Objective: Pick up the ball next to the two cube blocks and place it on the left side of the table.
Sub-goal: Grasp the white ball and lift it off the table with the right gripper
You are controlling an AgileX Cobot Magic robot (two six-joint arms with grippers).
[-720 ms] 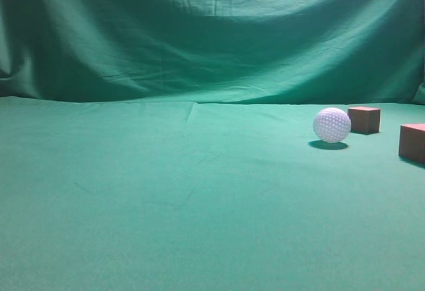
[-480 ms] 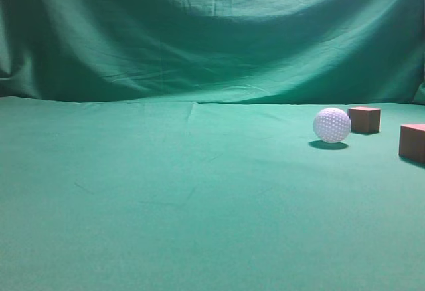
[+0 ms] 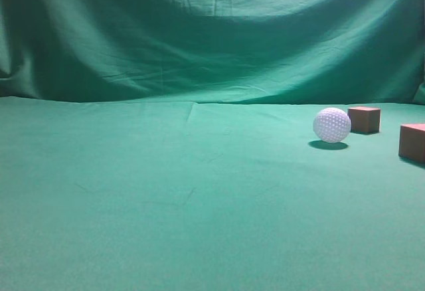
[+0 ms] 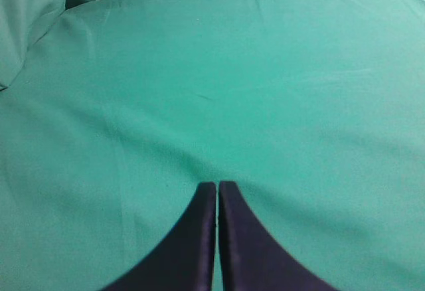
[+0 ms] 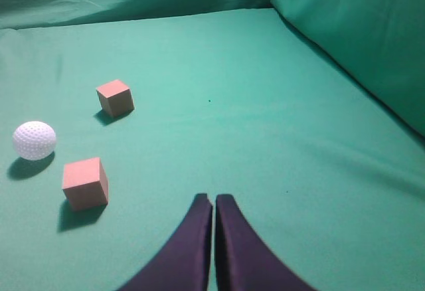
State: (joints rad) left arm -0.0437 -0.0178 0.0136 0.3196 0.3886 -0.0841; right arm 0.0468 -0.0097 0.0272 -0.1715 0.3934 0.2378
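Task not begun: golf ball (image 3: 332, 125) rests by cube blocks (image 5: 115, 97) (bench right side). Both tools, left tool (image 4: 217, 186) and right tool (image 5: 214, 198), pressed together, empty.

You're in staged lab or studio set: green cloth over table (image 3: 166, 198), matching draped green cloth backdrop (image 3: 212, 32) behind, same wrinkled cloth wall (image 5: 358, 32) right of right gripper (image 5: 214, 201).
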